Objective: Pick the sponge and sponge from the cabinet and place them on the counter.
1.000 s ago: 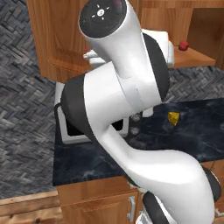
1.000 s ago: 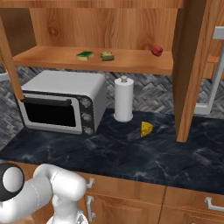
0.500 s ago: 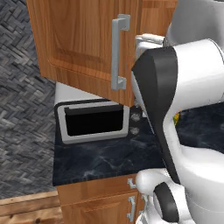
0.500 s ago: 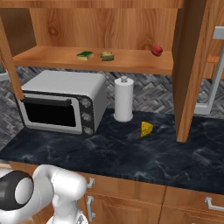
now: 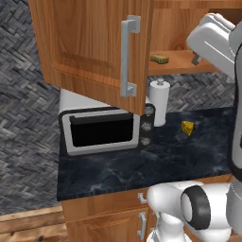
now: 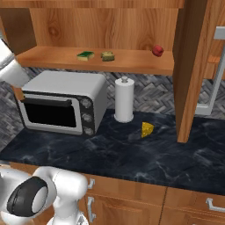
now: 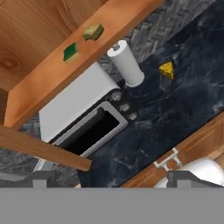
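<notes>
Two sponges lie side by side on the cabinet (image 6: pixel 132 26) shelf, near each other but not touching: green-topped sponge (image 6: pixel 85 55) to the left in the right base view, olive sponge (image 6: pixel 107 56) just beside it. Both flat on the wood, both untouched. Farther along the same shelf, well apart, a small red fruit (image 6: pixel 157 50). Below the shelf, on the counter (image 6: pixel 132 154): a microwave (image 6: pixel 61 103), a paper towel roll (image 6: pixel 124 100) upright next to it, and a yellow cheese wedge (image 6: pixel 147 129) close by the roll.

From the hand view, seen rolled and from well back: green-topped sponge, olive sponge, shelf edge and counter all in frame together. Fingertips at the bottom edge set wide apart, nothing between them. Gripper (image 7: pixel 109 179) nowhere near either block, with open air ahead.

Step in hand, judged from this: the approach for the first pick, barely begun; no sponge moved to the counter yet. Cabinet door (image 5: pixel 94 52) standing open, so no obstacle at the shelf front apart from that door's edge on one side.

Next move calls for: closing in on the shelf, levelling the hand to enter beneath the cabinet top, straddling one sponge with the open jaws, probably the olive one as the nearer to the arm's side, without nudging its neighbour.
</notes>
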You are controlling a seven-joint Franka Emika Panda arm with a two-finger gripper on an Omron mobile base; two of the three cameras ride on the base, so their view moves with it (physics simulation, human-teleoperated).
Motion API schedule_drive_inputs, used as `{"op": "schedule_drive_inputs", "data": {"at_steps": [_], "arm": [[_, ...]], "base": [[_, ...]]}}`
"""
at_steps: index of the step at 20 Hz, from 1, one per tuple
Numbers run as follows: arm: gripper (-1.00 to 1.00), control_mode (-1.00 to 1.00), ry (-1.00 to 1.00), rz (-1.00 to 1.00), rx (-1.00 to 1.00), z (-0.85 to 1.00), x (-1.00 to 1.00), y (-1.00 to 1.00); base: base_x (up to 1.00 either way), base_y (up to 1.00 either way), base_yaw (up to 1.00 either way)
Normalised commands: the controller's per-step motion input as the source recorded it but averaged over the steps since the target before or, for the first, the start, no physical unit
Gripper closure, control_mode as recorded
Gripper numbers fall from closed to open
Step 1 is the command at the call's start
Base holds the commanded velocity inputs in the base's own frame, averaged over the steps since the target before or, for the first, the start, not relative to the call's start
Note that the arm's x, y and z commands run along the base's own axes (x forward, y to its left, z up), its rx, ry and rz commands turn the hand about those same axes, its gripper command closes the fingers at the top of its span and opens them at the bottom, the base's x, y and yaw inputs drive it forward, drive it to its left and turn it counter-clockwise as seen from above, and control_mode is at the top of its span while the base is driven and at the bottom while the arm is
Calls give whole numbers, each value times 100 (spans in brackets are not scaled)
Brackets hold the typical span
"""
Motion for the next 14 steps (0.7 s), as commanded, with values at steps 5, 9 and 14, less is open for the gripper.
{"op": "schedule_drive_inputs", "data": {"at_steps": [5, 9, 14], "arm": [[-100, -100, 6, 0, 22, -6, 2, -27], [-100, -100, 7, 2, 16, -17, 3, -10], [-100, -100, 3, 1, 10, -15, 8, 0]], "base": [[0, 0, 0], [0, 0, 0], [0, 0, 0]]}}
